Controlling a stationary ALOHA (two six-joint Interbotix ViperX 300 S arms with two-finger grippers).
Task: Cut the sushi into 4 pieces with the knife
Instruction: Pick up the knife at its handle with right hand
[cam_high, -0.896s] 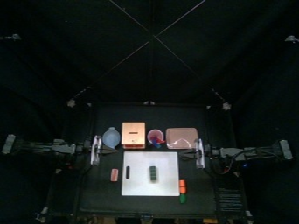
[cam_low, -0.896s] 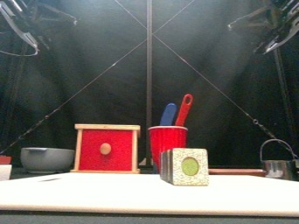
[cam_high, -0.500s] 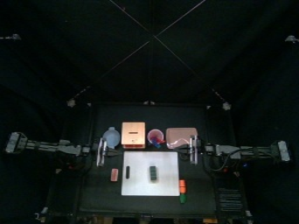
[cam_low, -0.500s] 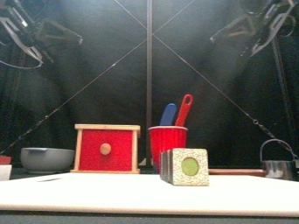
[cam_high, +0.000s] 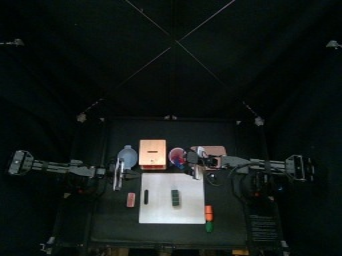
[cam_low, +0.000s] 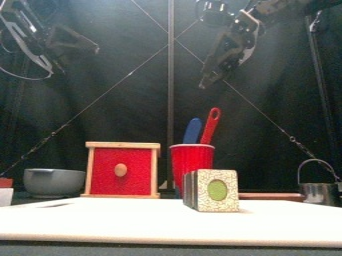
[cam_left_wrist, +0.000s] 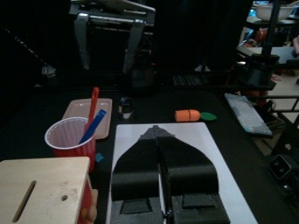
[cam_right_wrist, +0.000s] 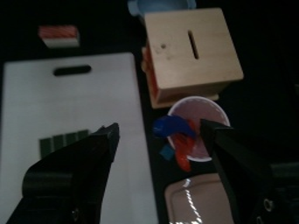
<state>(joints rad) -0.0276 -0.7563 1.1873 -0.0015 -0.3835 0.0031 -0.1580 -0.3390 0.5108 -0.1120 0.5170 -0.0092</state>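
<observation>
The dark green sushi roll (cam_high: 175, 198) lies on the white cutting board (cam_high: 189, 187); the front view shows its square end (cam_low: 211, 190). Behind the board stands the red cup (cam_high: 178, 156) holding a blue knife (cam_low: 193, 130) and a red knife (cam_low: 210, 124). My right gripper (cam_high: 199, 161) hangs open high over the cup; in its wrist view the right gripper (cam_right_wrist: 159, 128) frames the cup (cam_right_wrist: 198, 131) and the blue knife (cam_right_wrist: 170, 129). My left gripper (cam_high: 118, 172) is shut, high over the table's left part, holding nothing; its jaws hide the roll in the left wrist view.
A wooden box (cam_high: 154, 157) with a red drawer front and a blue-grey bowl (cam_high: 127, 158) stand left of the cup, a pink tray (cam_high: 210, 153) right of it. A red-and-white toy (cam_high: 131, 200) lies left of the board, orange (cam_high: 209, 211) and green (cam_high: 210, 225) toys right. A small metal pot (cam_low: 317, 186) stands far right.
My right arm has swung in from the table's right side to above the red cup. The left arm has shifted only slightly.
</observation>
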